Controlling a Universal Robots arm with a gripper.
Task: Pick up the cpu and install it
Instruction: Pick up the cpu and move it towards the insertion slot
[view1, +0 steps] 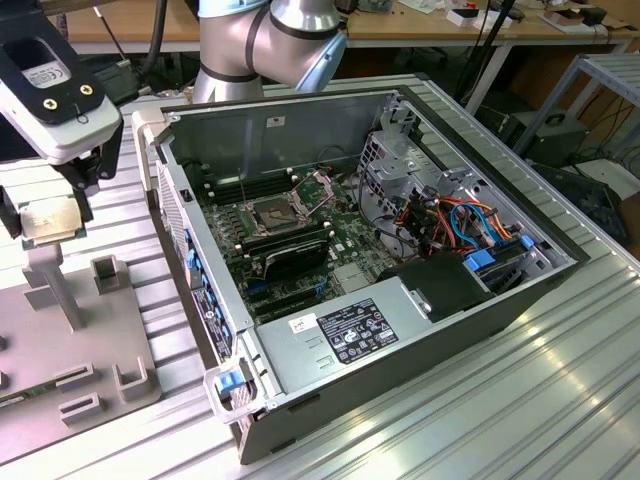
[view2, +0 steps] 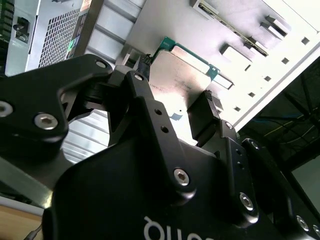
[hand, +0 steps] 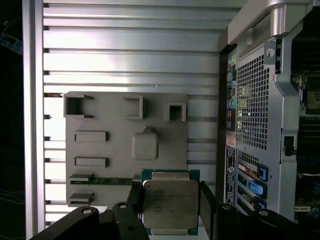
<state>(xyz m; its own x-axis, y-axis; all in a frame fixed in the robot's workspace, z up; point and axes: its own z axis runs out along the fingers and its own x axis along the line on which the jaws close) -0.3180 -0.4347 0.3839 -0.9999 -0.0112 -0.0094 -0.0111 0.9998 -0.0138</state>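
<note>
The gripper (hand: 170, 199) is clenched on the cpu (view2: 180, 85). Its two black fingers (hand: 206, 200) press on opposite edges of the chip, so the jaws stand only as far apart as the chip is wide. In both wrist views the dull metal top faces the camera and a green board rim shows round it.

The exterior view shows what the wrist views do not. The chip hangs in the air at the exterior view's left, just above a grey pedestal (view1: 50, 280), apart from it.

The pedestal stands on a grey fixture plate (hand: 115, 120) with raised brackets and slots. A thin green strip (hand: 107, 181) lies in one slot, possibly a memory stick.

Beyond the plate, on the ribbed aluminium table (view1: 500, 420), lies the open computer case (view1: 400, 340). The exterior view shows its dark CPU socket (view1: 272, 212) with the metal frame (view1: 315, 185) hinged up.
</note>
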